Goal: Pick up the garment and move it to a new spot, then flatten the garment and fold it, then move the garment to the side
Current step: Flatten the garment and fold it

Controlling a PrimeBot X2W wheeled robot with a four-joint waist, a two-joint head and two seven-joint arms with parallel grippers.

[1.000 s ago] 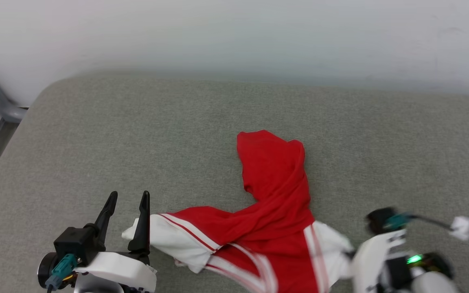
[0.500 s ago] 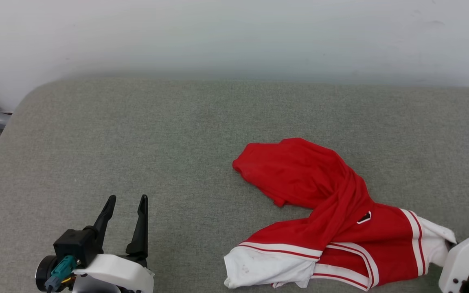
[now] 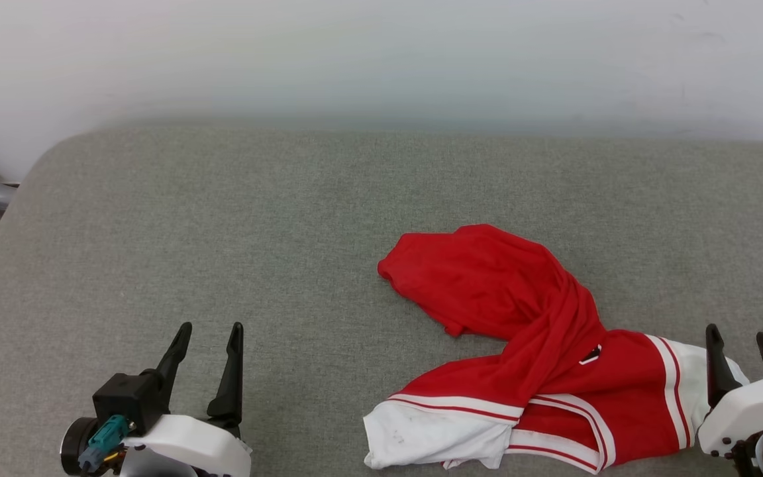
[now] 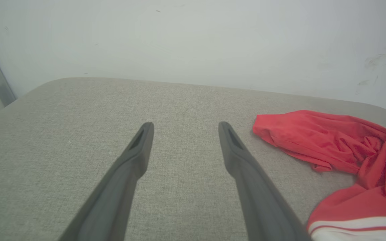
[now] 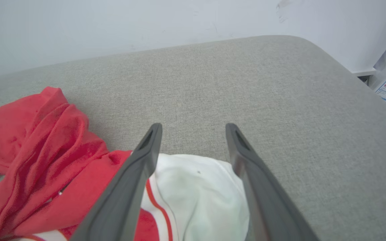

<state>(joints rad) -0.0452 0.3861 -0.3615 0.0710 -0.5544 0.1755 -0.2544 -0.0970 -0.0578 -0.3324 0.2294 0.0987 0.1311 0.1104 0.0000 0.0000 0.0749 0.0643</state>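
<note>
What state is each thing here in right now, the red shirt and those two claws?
jersey, crumpled and twisted, lying unfolded on the grey cushion.
left gripper, open, holding nothing, apart from the jersey.
right gripper, open, over the jersey's white end, not gripping it.

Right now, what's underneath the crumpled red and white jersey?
The red and white jersey lies on the grey woven fabric surface, which shows beside it. Its twisted folds cover the patch beneath and its own lower layers, so anything there is hidden.
</note>
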